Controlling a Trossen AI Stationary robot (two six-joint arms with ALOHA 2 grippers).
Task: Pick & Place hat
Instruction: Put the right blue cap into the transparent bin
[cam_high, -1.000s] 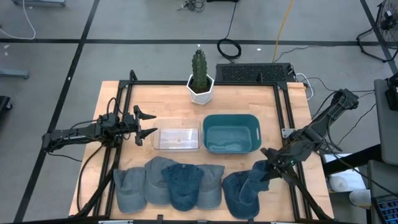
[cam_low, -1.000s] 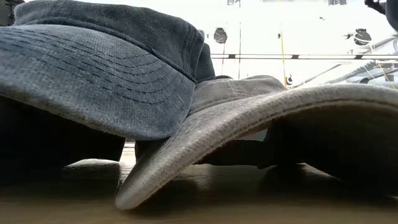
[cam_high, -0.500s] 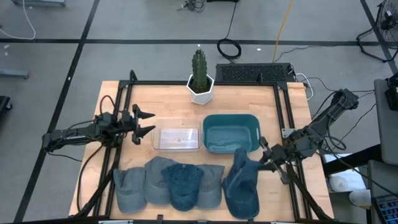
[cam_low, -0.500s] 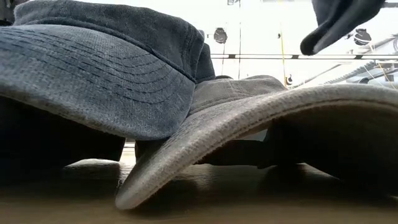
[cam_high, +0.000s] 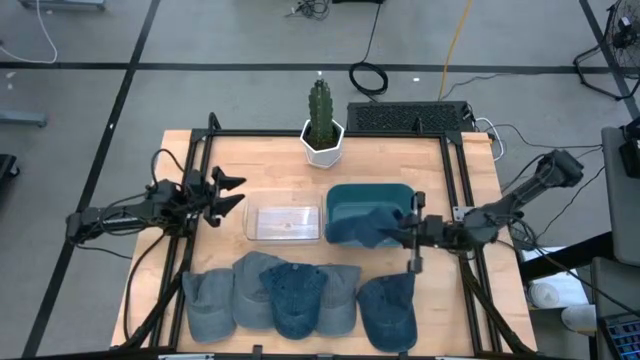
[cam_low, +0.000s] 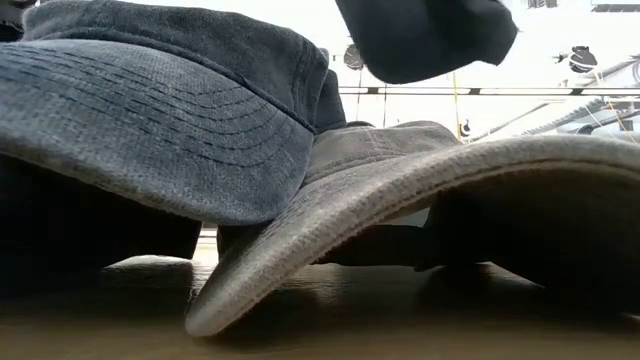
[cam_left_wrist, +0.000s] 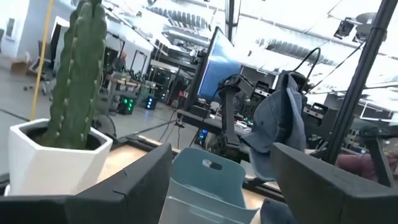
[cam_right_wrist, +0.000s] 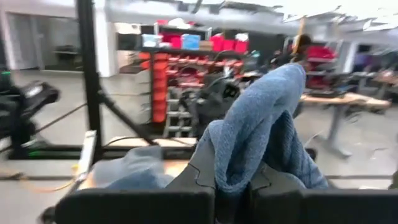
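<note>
— Where is the denim hat (cam_high: 362, 228) now?

— My right claw (cam_high: 404, 229) is clamped on it, holding it in the air over the teal bin (cam_high: 345, 196), well above the worktop (cam_high: 270, 170).

— And your other claw?

— My left claw (cam_high: 232, 191) hangs with fingers apart, holding nothing, near the clear tray (cam_high: 285, 223) (the cactus pot (cam_high: 323, 141) stands beyond). Five more hats (cam_high: 285, 297) lie along the front edge.

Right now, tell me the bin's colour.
Teal; the bin shows best in the high view.
</note>
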